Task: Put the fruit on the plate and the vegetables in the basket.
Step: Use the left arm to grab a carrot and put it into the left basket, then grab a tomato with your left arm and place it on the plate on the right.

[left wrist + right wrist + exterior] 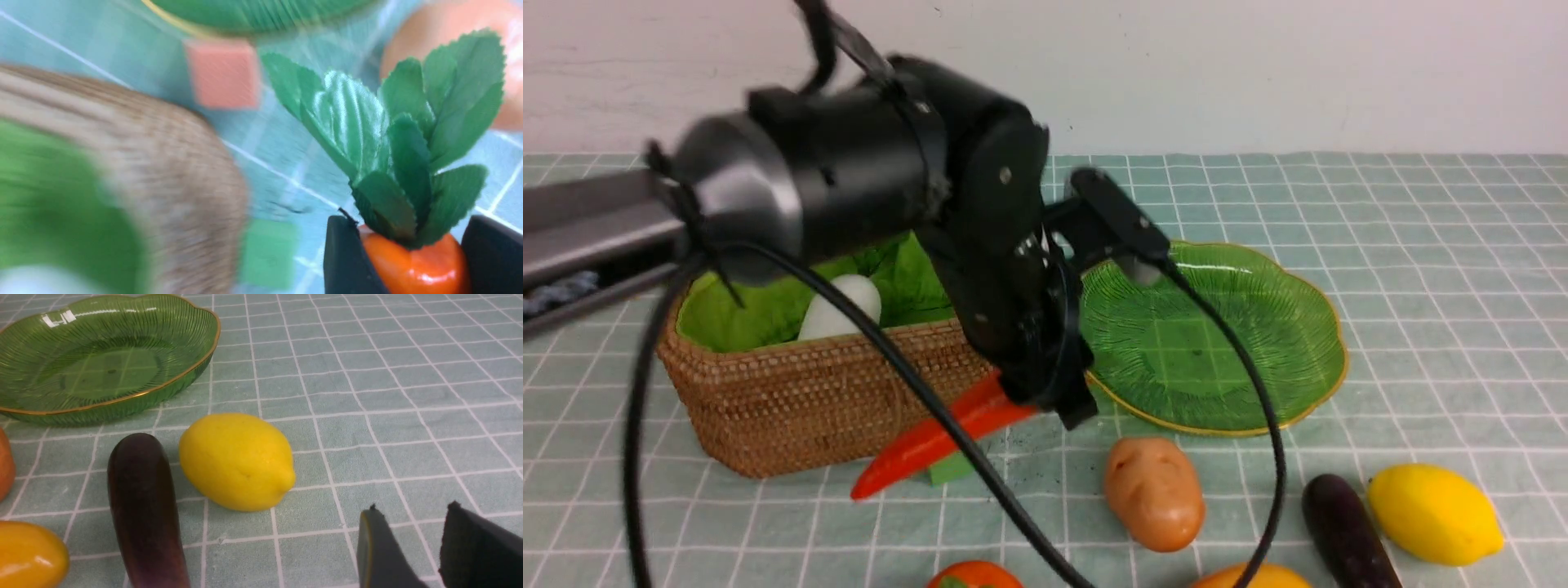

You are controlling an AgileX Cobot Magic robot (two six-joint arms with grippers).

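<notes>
My left gripper (1045, 396) is shut on the thick end of the orange-red carrot (931, 441), held tilted just in front of the wicker basket (792, 400); its tip points down to the left. In the left wrist view the pads clamp the carrot (412, 265) below its green leaves. The white radish (845, 306) lies in the basket. The green plate (1258, 327) holds nothing. The potato (1153, 492), eggplant (1343, 531), lemon (1433, 513), mango (1250, 577) and round orange-red fruit (974, 576) lie on the cloth. My right gripper (412, 514) is open and empty, beside the lemon (237, 461).
A small green cube (952, 469) sits under the carrot by the basket's corner. A salmon-pink block (224, 73) lies between the basket and the plate. The left arm and its cable hide much of the basket in the front view.
</notes>
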